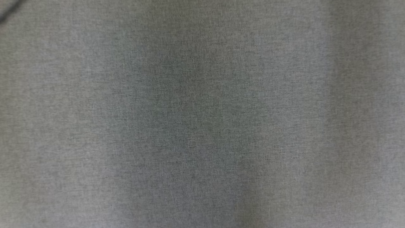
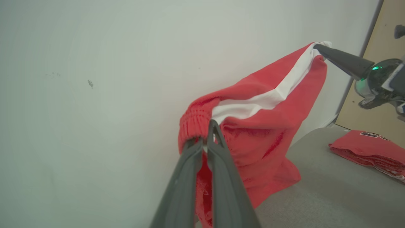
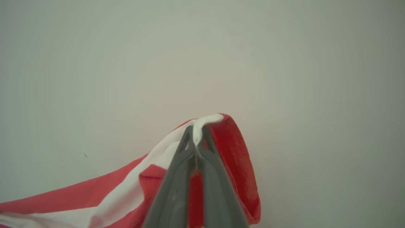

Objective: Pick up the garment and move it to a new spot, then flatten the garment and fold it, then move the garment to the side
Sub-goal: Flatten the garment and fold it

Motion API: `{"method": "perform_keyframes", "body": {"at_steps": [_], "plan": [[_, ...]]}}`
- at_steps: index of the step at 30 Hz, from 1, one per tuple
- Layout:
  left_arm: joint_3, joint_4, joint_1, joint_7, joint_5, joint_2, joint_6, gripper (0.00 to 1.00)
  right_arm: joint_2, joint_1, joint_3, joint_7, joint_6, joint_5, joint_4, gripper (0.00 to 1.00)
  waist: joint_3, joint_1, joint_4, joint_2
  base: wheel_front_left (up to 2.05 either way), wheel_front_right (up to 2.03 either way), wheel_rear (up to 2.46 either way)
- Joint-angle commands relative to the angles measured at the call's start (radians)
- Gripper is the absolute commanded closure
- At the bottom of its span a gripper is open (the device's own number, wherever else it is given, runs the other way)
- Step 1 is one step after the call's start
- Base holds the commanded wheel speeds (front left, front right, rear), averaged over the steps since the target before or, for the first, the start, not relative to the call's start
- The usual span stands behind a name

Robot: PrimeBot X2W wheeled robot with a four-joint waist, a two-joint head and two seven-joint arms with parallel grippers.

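Observation:
The garment (image 2: 265, 126) is red with a white stripe and an elastic gathered band, and it hangs in the air before a pale wall. My left gripper (image 2: 205, 137) is shut on its gathered band. My right gripper (image 3: 196, 139) is shut on the white-striped edge at the other end. That right gripper (image 2: 319, 47) also appears in the left wrist view at the upper right, holding the garment's far corner high. The cloth sags between the two grips, and its lower part reaches down to the grey surface (image 2: 332, 190).
A folded red garment (image 2: 370, 148) with dark lettering lies on the grey surface at the right. A tan panel (image 2: 383, 38) stands behind it. Close-up grey woven fabric (image 1: 202, 114) spreads across the head view.

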Motion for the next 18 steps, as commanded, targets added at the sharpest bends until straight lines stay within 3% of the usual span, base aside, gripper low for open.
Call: {"method": "perform_keyframes", "body": {"at_steps": [1, 6, 12, 18], "plan": [[-0.033, -0.027, 0.061, -0.041, -0.017, 0.015, 0.002, 1.0, -0.022, 0.077, 0.027, -0.02, -0.003, 0.032, -0.023, 1.0, -0.028, -0.0001, 0.005, -0.0002, 0.0, 0.0, 0.0], [-0.054, -0.074, 0.179, -0.114, -0.054, 0.036, 0.002, 1.0, -0.074, 0.233, 0.065, -0.059, -0.003, 0.099, -0.085, 1.0, -0.098, -0.0001, 0.01, -0.0002, 0.0, 0.0, 0.0], [-0.057, -0.184, 0.409, -0.145, -0.05, 0.058, 0.002, 1.0, -0.157, 0.559, 0.117, -0.091, -0.003, 0.199, -0.232, 1.0, -0.23, -0.0001, 0.004, -0.0002, 0.0, 0.0, 0.0], [0.055, -0.324, 0.719, -0.145, 0.01, 0.05, 0.017, 1.0, -0.229, 0.904, 0.104, -0.113, -0.003, 0.259, -0.392, 1.0, -0.337, -0.0001, -0.008, -0.0002, 0.0, 0.0, 0.0]]}}
